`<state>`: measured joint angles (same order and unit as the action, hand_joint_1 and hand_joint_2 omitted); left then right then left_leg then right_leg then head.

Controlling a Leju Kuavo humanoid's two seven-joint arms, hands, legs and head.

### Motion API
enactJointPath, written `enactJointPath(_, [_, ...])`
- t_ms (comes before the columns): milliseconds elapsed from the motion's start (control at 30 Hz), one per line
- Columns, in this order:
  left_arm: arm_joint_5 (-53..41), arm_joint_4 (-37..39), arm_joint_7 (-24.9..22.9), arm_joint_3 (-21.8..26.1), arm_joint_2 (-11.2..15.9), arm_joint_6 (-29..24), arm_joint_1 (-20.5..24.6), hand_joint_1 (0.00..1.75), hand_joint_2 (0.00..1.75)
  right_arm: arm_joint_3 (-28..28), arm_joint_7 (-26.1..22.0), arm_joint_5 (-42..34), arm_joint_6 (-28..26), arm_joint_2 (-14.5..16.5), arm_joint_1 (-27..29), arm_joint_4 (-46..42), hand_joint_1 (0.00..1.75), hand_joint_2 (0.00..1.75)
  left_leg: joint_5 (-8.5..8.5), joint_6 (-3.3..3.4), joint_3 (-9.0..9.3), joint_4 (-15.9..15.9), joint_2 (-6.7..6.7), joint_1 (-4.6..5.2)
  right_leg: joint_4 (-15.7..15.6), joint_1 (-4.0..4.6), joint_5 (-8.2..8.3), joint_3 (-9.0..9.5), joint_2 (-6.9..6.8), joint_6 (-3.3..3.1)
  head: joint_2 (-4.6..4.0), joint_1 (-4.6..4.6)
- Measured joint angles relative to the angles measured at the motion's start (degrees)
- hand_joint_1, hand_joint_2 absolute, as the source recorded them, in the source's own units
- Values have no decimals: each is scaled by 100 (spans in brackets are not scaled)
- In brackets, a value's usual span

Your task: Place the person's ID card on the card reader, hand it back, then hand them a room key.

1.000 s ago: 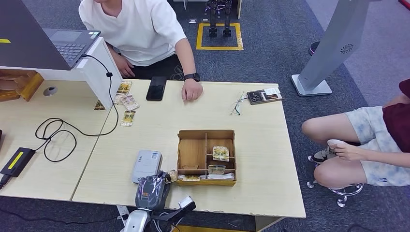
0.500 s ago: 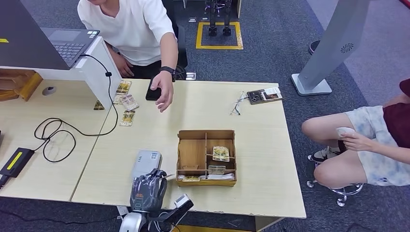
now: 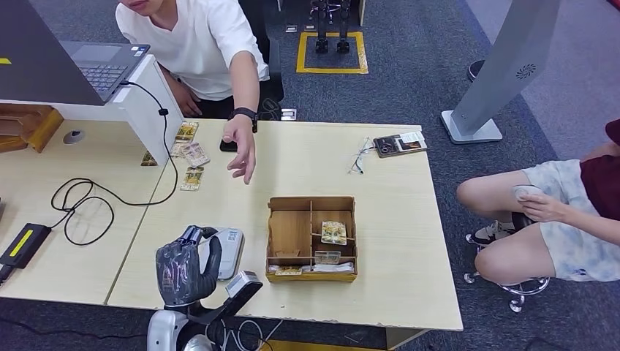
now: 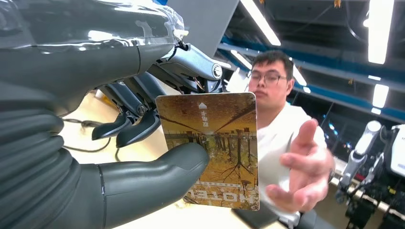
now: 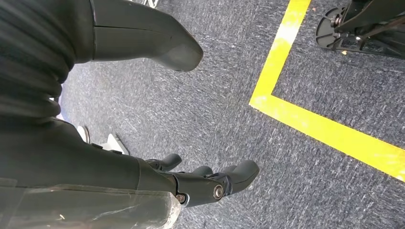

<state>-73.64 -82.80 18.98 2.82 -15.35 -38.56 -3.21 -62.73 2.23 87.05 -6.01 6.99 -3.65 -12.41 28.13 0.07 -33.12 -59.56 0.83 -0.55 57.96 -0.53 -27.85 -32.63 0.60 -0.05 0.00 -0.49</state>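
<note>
head view: left hand [image 3: 186, 265] (card [image 4: 214, 149] pinched) near table edge [image 3: 292, 319]

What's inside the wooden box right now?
The wooden box has several compartments. One card lies in a right-hand compartment, and more cards sit in the narrow front slots. The large left compartment looks empty. The front wall hides the bottom of the front slots.

Wooden table [image 3: 395, 241] bearing tray [image 3: 312, 238], reader [image 3: 225, 250], cards [image 3: 191, 156]
</note>
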Motion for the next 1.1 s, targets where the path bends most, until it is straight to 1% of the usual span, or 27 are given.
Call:
enactJointPath(300, [7,-222,11,150,-19,1,-42,175,175,2,13,7,1,0,-2,0,0,175,0,0,-1,0,0,2,0,0,0,0,0,0,0,0])
enactJointPath(600, [-255,-165,-198,391,-35,3,-22,175,175,48,17,58,1,0,-7,0,0,175,0,0,-2,0,-2,2,-1,0,0,-5,3,0,0,-1])
enactJointPath(833, [-667,258,-492,678,-25,5,427,175,175,139,15,126,5,0,-26,0,0,175,-2,-2,-2,-1,-2,1,0,0,2,-5,4,0,0,-1])
enactJointPath(1100, [-763,941,-1237,697,23,5,1139,175,175,245,-12,219,5,0,-39,0,0,175,-2,-2,-7,-1,1,2,0,0,2,-5,0,0,0,0])
